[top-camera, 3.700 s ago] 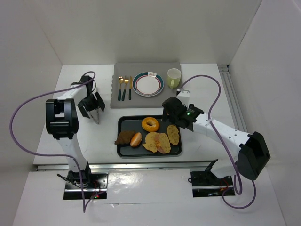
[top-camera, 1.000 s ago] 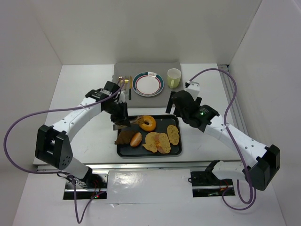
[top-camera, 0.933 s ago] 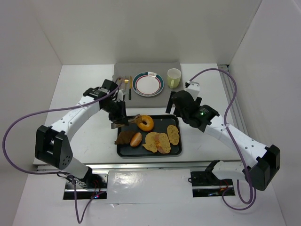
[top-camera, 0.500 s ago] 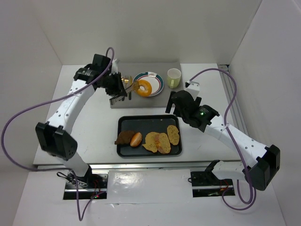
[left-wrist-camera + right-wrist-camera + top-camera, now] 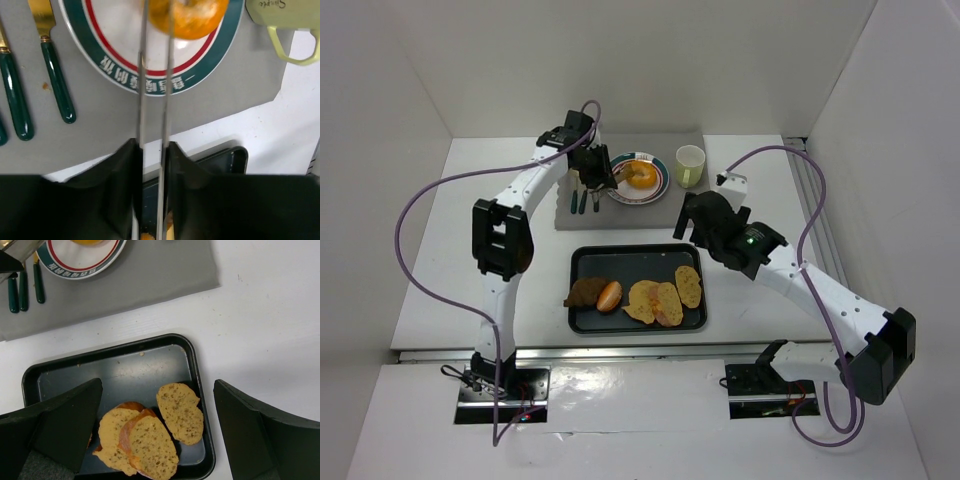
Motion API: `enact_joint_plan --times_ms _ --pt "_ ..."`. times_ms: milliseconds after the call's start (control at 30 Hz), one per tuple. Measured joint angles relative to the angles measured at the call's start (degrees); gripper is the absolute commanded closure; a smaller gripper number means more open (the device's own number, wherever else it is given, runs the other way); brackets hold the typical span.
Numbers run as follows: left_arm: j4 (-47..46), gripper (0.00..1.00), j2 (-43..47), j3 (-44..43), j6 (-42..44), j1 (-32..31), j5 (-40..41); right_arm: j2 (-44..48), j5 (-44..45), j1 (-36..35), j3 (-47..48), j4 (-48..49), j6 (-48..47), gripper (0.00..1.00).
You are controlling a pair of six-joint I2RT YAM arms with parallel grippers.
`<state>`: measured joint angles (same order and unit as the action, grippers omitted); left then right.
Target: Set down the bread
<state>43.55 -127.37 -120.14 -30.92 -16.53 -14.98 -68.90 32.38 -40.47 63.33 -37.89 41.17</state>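
The bread is an orange bagel [image 5: 641, 174] lying on the white plate [image 5: 660, 186] with the red and green rim. In the left wrist view the bagel [image 5: 192, 17] sits at the top edge, on the plate [image 5: 125, 65]. My left gripper [image 5: 152, 147] is shut on thin metal tongs [image 5: 141, 90], whose two blades reach the bagel's left side a little apart. From above, the left gripper [image 5: 592, 165] hangs just left of the plate. My right gripper [image 5: 157, 385] stands wide open above the black tray [image 5: 200, 390], holding nothing.
The tray [image 5: 620, 262] holds several bread slices [image 5: 180, 412] and rolls [image 5: 590, 292]. The plate sits on a grey mat [image 5: 670, 210], with green-handled cutlery [image 5: 582, 195] to its left. A pale green mug [image 5: 690, 165] stands to the plate's right.
My left arm has carried the bagel in the tongs from the tray up to the plate, where it now rests. The tong blades have spread slightly. The right arm has risen a little.
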Motion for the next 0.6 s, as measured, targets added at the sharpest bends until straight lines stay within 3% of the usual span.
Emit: enact_joint_plan --times_ms 33,67,367,600 --pt "-0.2 0.44 -0.6 -0.2 -0.5 0.0 -0.1 0.0 0.2 0.1 0.0 -0.2 0.1 0.01" --pt "-0.3 0.42 -0.8 -0.3 -0.6 -0.1 -0.3 0.0 0.3 0.2 0.0 -0.4 0.1 0.01" --pt "0.4 0.39 1.0 -0.7 -0.5 -2.2 2.0 -1.2 0.7 0.4 0.5 -0.7 -0.1 0.01" --pt "1.7 0.42 13.7 3.0 1.8 -4.4 5.4 -2.6 -0.8 0.4 0.5 -0.6 -0.3 0.01"
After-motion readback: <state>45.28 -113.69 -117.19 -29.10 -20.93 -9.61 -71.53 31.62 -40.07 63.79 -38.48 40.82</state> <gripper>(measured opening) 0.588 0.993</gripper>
